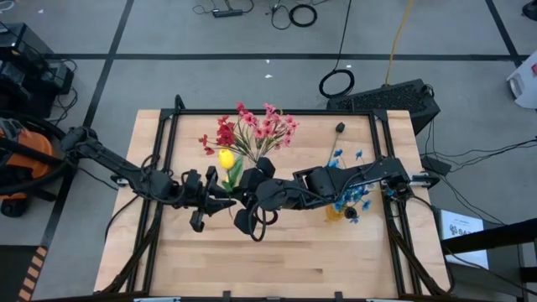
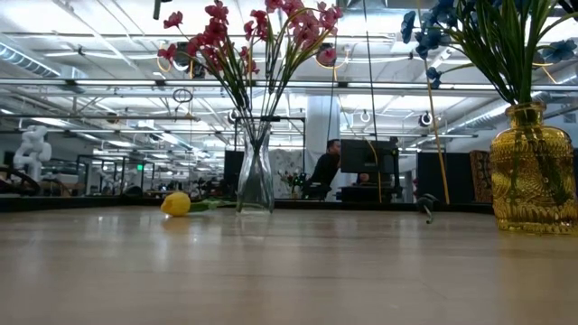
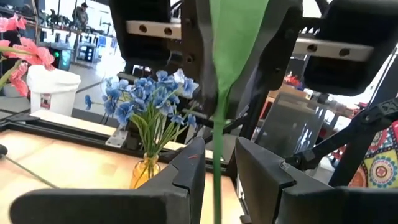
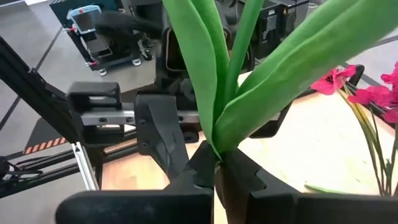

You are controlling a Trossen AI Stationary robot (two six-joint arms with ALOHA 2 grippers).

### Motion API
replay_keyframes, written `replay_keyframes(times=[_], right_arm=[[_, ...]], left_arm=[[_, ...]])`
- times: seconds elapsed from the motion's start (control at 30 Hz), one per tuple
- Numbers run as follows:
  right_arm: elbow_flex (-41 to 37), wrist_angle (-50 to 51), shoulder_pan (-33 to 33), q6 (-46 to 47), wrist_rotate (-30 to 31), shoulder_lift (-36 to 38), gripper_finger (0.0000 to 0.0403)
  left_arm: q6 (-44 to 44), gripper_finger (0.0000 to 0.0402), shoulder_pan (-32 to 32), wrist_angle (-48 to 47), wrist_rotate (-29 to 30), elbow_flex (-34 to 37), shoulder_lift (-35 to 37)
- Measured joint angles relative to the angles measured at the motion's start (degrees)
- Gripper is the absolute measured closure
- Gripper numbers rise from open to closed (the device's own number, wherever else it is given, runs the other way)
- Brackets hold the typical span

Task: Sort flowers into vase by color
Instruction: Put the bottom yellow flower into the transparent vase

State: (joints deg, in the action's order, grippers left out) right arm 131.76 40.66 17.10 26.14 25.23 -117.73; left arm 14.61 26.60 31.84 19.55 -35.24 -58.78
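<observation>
Item: yellow flower (image 1: 226,158). A single yellow bud with broad green leaves (image 4: 249,81) on a thin green stem (image 3: 217,174). The bud is held above the tabletop (image 1: 294,252) just beside the clear vase (image 2: 256,176). From the bud, the long axis runs toward the tabletop's near edge, to where my two sets of fingers meet.

Right fingers (image 4: 216,171): clenched on the stem just below the point where the leaves fan out.

Left fingers (image 3: 219,165): released, one on each side of the stem with a gap on both sides, facing my right fingers at close range.

Other stock: red and pink flowers (image 1: 256,127) stand in the clear vase near the far edge. Blue flowers (image 3: 146,96) stand in an amber vase (image 2: 533,171) on the right side. One dark bud (image 1: 340,127) lies on the tabletop near the far right corner.
</observation>
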Motion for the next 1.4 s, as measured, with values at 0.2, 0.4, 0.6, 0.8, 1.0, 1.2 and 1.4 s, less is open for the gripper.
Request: replay_keyframes(times=[0.2,0.4,0.6,0.8,1.0,1.2,1.4], right_arm=[[0.0,2.1,-0.2,1.3,-0.1,0.0,0.0402],[0.0,2.3,-0.2,1.3,-0.1,0.0,0.0401],[0.0,2.7,-0.3,1.3,0.2,0.0,0.0377],[0.0,6.7,-0.8,4.3,0.2,0.6,0.033],[0.0,17.6,-1.2,6.6,0.2,5.4,0.0293],[0.0,29.4,-0.5,14.3,1.3,11.4,0.029],[0.0,42.4,3.6,16.5,11.1,17.0,0.0303]], left_arm=[[0.0,0.0306,0.0,-0.6,0.3,-0.1,0.0],[0.0,0.035,-1.0,-2.6,0.2,-0.1,0.0],[-0.4,0.039,-1.5,-3.0,-0.7,-0.1,0.0],[-1.4,0.0396,-2.2,-3.3,-0.7,-0.1,0.0],[-4.8,0.0398,-4.9,-2.7,-3.6,-0.1,0.5],[-4.6,0.0398,-8.3,-3.1,-6.6,-0.1,0.5],[-5.9,0.0398,-10.5,-3.6,-6.5,-0.1,0.4]])
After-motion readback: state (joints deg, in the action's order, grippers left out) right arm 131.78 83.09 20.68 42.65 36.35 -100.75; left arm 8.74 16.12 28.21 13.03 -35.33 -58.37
